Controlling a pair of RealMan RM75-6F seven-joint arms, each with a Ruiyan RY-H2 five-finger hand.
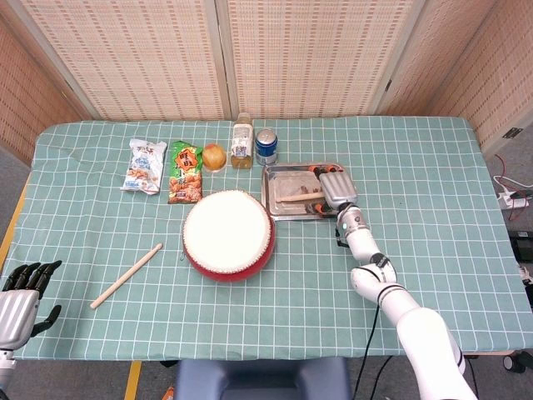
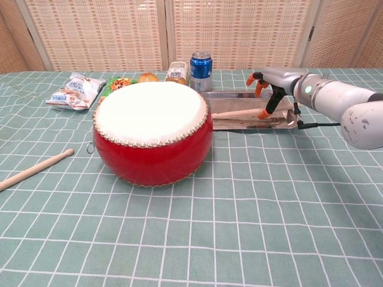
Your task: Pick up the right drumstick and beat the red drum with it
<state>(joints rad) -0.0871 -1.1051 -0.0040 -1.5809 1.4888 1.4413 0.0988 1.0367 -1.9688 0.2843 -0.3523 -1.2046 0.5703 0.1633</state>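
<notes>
while right hand (image 2: pixel 267 95) spreads, drumstick (image 2: pixel 234 113) (tray-bound) lies.

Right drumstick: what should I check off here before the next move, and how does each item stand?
1. Right drumstick held: not ok. It lies flat in the tray.
2. Right robot hand placed for a grasp: ok. It is over the stick's right end with its fingers spread.
3. Fingers touching the stick: cannot tell.
4. Red drum skin free: ok. Nothing lies on it.
5. Path from tray to drum: ok. Nothing stands between them.
6. Left robot hand out of the way: ok. It is at the table's near left corner, holding nothing.
</notes>
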